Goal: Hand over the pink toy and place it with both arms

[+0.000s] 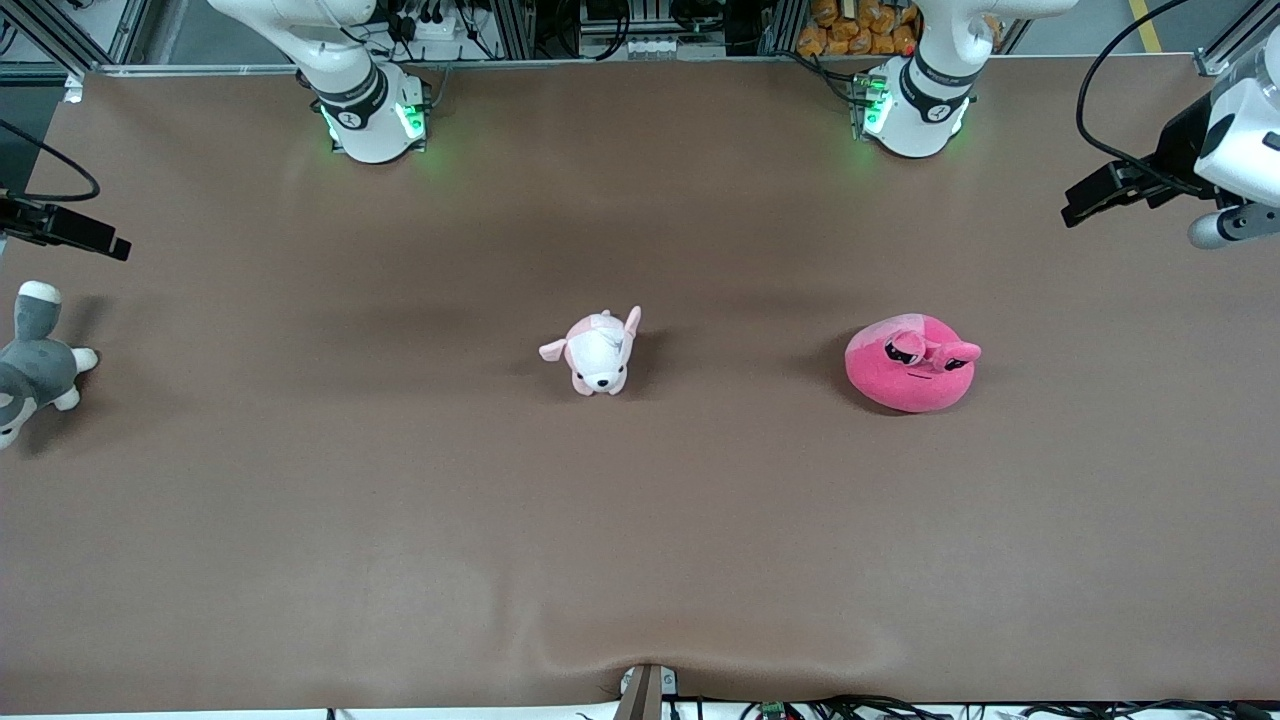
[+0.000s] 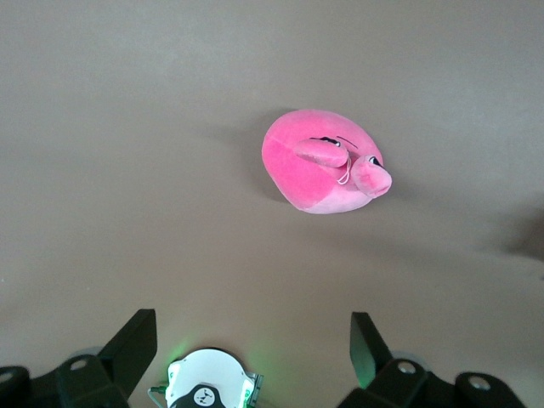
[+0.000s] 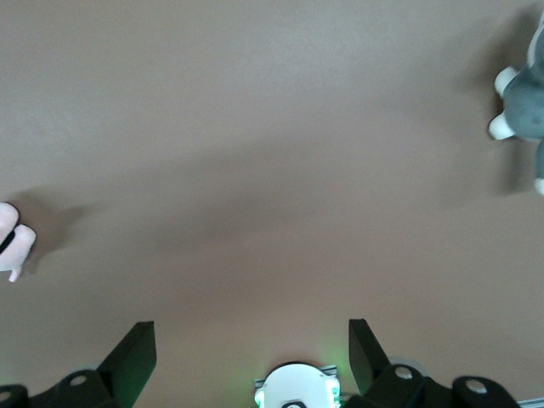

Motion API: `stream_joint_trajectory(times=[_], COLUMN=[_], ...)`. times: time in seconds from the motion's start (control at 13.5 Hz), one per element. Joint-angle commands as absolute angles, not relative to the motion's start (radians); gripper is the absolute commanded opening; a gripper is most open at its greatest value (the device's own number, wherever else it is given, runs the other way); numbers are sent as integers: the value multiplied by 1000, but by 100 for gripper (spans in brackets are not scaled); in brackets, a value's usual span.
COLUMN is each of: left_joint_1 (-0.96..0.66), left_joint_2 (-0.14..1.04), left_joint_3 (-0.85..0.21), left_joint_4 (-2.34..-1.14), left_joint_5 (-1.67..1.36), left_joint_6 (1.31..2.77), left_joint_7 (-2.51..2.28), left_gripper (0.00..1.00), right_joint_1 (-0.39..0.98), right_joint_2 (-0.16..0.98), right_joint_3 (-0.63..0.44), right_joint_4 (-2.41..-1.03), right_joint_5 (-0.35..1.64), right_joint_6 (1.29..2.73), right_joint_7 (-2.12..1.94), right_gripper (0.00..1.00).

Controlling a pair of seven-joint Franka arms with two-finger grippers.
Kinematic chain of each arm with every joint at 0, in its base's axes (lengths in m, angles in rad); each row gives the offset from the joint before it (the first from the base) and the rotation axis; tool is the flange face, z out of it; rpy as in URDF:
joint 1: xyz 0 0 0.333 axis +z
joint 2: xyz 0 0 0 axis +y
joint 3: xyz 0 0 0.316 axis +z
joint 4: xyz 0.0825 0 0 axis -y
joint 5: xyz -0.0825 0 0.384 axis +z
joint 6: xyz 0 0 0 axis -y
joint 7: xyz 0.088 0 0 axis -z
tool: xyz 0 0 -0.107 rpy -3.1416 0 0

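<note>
The pink toy (image 1: 910, 362), a round hot-pink plush with sleepy eyes, lies on the brown table toward the left arm's end. It also shows in the left wrist view (image 2: 323, 161), lying alone. My left gripper (image 2: 252, 320) is open and empty, held high over the table well away from the toy. The left arm's wrist (image 1: 1240, 140) shows at the edge of the front view. My right gripper (image 3: 251, 329) is open and empty, high over the right arm's end. Its wrist part (image 1: 70, 228) shows at the other edge of the front view.
A pale pink-and-white puppy plush (image 1: 598, 352) stands mid-table and shows partly in the right wrist view (image 3: 13, 242). A grey-and-white plush (image 1: 35, 365) lies at the right arm's end and also shows in the right wrist view (image 3: 523, 102). The arm bases (image 1: 375, 115) (image 1: 915, 105) stand at the table's robot edge.
</note>
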State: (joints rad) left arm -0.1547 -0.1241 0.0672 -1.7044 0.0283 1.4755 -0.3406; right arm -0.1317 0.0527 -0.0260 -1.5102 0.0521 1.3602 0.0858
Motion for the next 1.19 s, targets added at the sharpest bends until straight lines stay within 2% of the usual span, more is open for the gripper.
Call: stream_joint_trajectory(times=[0.0, 0.44, 0.81, 1.11], left_joint_1=[-150, -156, -161, -161], left_joint_2=[-155, -152, -138, -137], left_joint_3=[60, 60, 35, 34], left_joint_4=[-1740, -1767, -1795, -1838], left_joint_5=[37, 34, 32, 31], left_joint_6=[1491, 1525, 1548, 1591], left_joint_7=[-382, -559, -783, -896], left_gripper=[100, 100, 100, 100], right_joint_1=[-183, -180, -189, -190], right_joint_2=[75, 75, 77, 78], right_joint_3=[-12, -12, -12, -12], right_joint_4=[-1489, -1488, -1489, -1488], right_joint_5=[121, 124, 126, 132], right_joint_6=[1347, 1335, 1229, 1226], right_joint_7=[98, 168, 210, 210], right_gripper=[100, 100, 100, 100])
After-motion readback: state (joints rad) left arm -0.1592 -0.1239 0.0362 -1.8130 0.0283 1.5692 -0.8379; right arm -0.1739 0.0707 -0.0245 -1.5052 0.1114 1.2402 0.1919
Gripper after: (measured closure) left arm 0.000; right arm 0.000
